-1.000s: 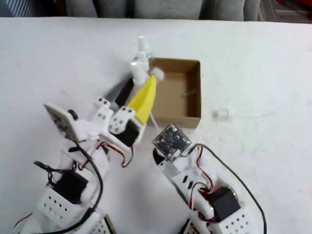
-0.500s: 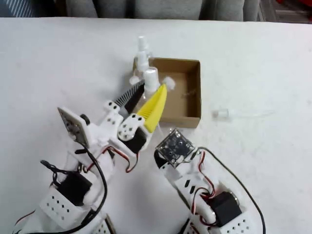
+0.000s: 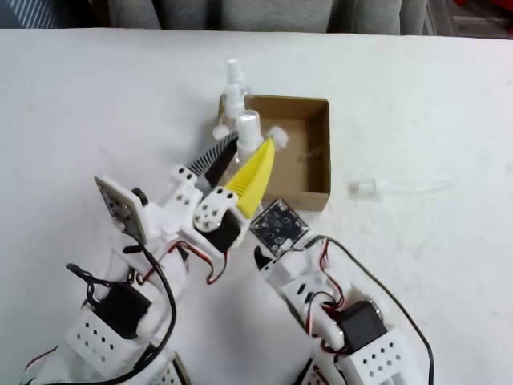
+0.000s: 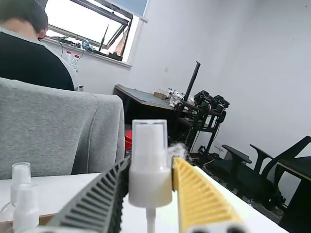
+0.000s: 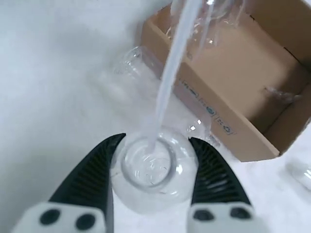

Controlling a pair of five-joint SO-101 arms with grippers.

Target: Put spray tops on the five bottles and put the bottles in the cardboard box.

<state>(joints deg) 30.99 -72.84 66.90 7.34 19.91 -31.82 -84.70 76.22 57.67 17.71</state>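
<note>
**Step in hand: fitting spray top to bottle (assembly, pre-boxing).**

- L gripper (image 3: pixel 250 143): clamped on a spray top (image 4: pixel 148 160), head upright between grey and yellow jaws, held above table just beside the near-left wall of the cardboard box (image 3: pixel 319 104).
- R gripper (image 5: pixel 156 145): clamped around an open-necked clear bottle (image 5: pixel 151 171), upright on table, directly under the spray top.
- Dip tube (image 5: pixel 167 73): hangs from spray top; lower end sits at bottle mouth, approx. centred. Whether the tip is past the rim: cannot tell.
- Two capped bottles (image 3: pixel 233 100): appear to stand in the box's far-left corner.
- Spare spray top (image 3: pixel 362 187): lies on table to the right of the box, apart from both arms.

**Next move, reqs (judgement):**

1. Lower L arm straight down; keep tube vertical so it feeds in w/o bending on the rim.
2. R grip holds firm; bottle is light and may tip or turn.
3. Seat collar on neck, then press or twist to fix.
4. Bottle not ready for the box until the top is seated.
</note>
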